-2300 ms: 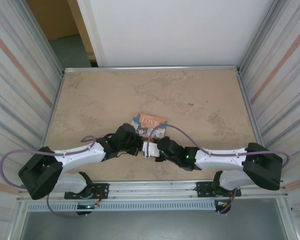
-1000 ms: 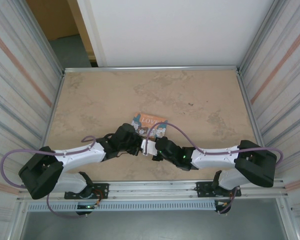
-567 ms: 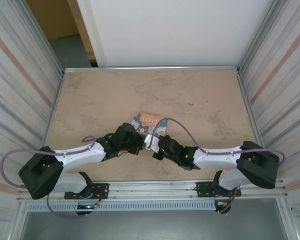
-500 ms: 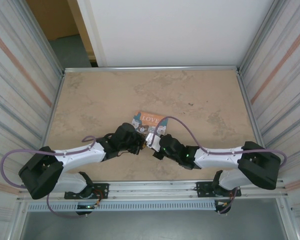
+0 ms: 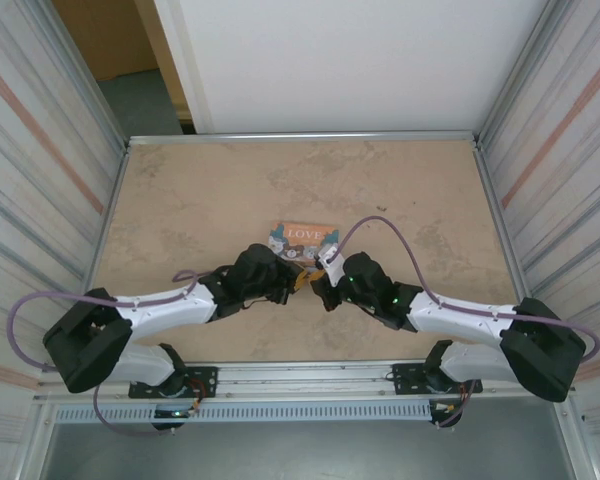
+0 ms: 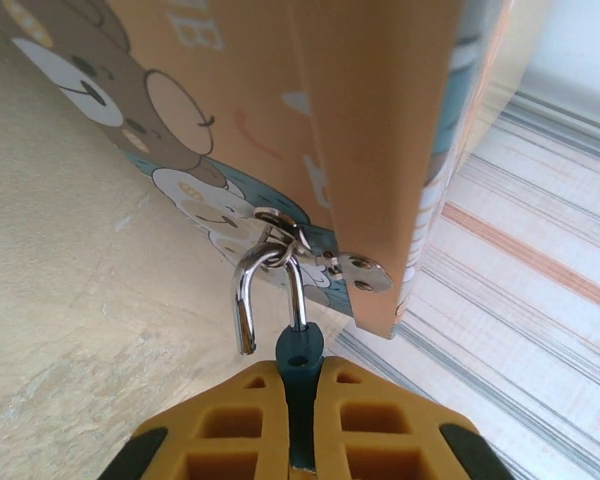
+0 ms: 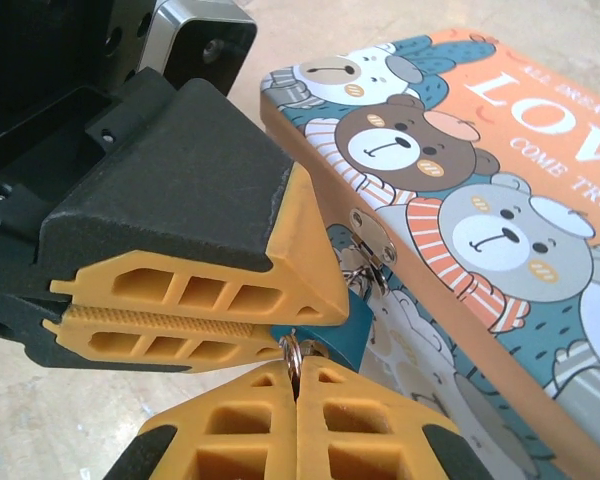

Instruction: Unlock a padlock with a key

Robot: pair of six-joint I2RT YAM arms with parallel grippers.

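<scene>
The padlock [image 6: 302, 372] is a small dark blue-green body pinched between my left gripper's [image 6: 302, 400] yellow fingers. Its silver shackle [image 6: 267, 288] hooks through the metal hasp [image 6: 325, 258] on the orange box [image 6: 370, 130], and one shackle leg hangs free of the body. In the right wrist view my right gripper [image 7: 297, 372] is shut on the key [image 7: 294, 352], a pale metal ring and head pressed against the padlock [image 7: 350, 335]. The left gripper's fingers [image 7: 200, 290] lie just above. From the top both grippers, left [image 5: 289, 283] and right [image 5: 318, 277], meet at the box's [image 5: 302, 236] near edge.
The orange "LOVE" box [image 7: 460, 190] with bear pictures lies mid-table, its front wall right by both grippers. The beige table [image 5: 200, 190] stretches bare beyond it to a metal rim [image 5: 300, 136]. Corrugated walls [image 5: 40, 150] stand at left and right.
Both grippers have moved away from the arm bases toward the box. The right arm has stretched forward and swung. The box has shifted slightly farther back and lies straighter.
</scene>
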